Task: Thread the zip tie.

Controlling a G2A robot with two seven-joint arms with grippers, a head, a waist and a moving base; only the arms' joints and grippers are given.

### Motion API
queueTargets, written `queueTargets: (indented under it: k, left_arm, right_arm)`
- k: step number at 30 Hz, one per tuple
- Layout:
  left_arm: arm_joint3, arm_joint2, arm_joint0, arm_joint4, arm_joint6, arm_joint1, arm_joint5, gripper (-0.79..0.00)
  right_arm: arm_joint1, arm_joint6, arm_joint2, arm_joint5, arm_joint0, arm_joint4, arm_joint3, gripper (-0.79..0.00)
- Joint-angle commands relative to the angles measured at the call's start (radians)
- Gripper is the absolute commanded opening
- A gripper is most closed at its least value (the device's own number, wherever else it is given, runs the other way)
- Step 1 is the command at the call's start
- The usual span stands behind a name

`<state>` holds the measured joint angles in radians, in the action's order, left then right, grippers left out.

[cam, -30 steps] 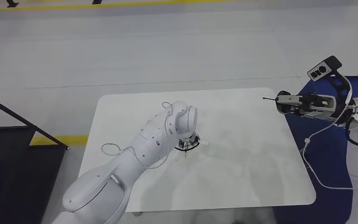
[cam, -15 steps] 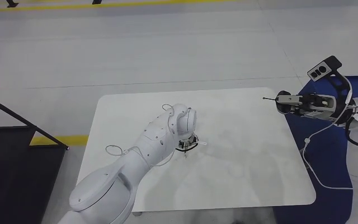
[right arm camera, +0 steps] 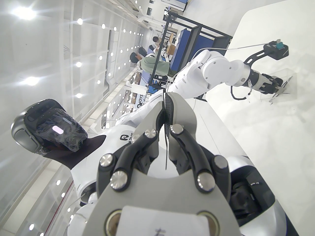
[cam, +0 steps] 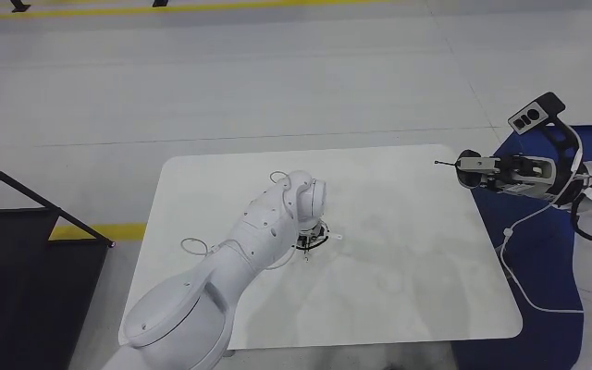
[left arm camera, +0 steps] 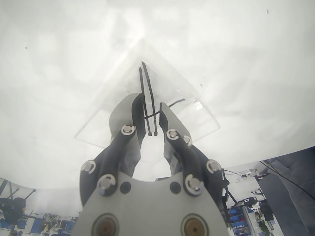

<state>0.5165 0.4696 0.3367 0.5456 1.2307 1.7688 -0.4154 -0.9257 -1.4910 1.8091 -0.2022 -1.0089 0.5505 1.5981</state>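
Observation:
Two black zip ties [left arm camera: 147, 99] lie side by side in a clear plastic box [left arm camera: 196, 119] at the middle of the white table [cam: 416, 277]. My left gripper [left arm camera: 149, 101] is open and straddles both ties, its fingers [left arm camera: 134, 114] either side of them, heads toward the wrist. A third tie [left arm camera: 177, 102] lies across both. In the top view the left gripper [cam: 308, 242] points down at the table centre. My right gripper [cam: 460, 166] hangs off the table's far right edge, shut on a thin black zip tie [cam: 444, 164], which runs between its fingers [right arm camera: 166, 153].
A blue mat [cam: 546, 268] with a white cable lies beyond the table's right edge, and the right arm's wrist camera sits above it. A dark frame [cam: 46, 213] stands left of the table. The clear box [right arm camera: 288, 74] is the one object standing on the table.
The left arm's elbow has drifted slightly to the right, while its gripper stays over the same spot. The right arm has not moved.

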Motion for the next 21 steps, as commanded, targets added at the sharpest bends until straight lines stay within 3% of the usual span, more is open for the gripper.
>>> queueTargets:
  k: [1,11,21]
  left_arm:
    - [-0.012,0.001,-0.002,0.0,-0.001,0.006,0.003,-0.785]
    - [-0.032,0.012,-0.027,0.008,0.002,0.025,0.004,-0.785]
    - [0.044,0.034,-0.034,0.042,0.036,0.013,-0.038,-0.785]
  right_arm:
    - [0.0,0.0,0.0,0.0,0.0,0.0,0.0,-0.785]
    - [0.0,0.0,0.0,0.0,0.0,0.0,0.0,-0.785]
    - [0.0,0.0,0.0,0.0,0.0,0.0,0.0,-0.785]
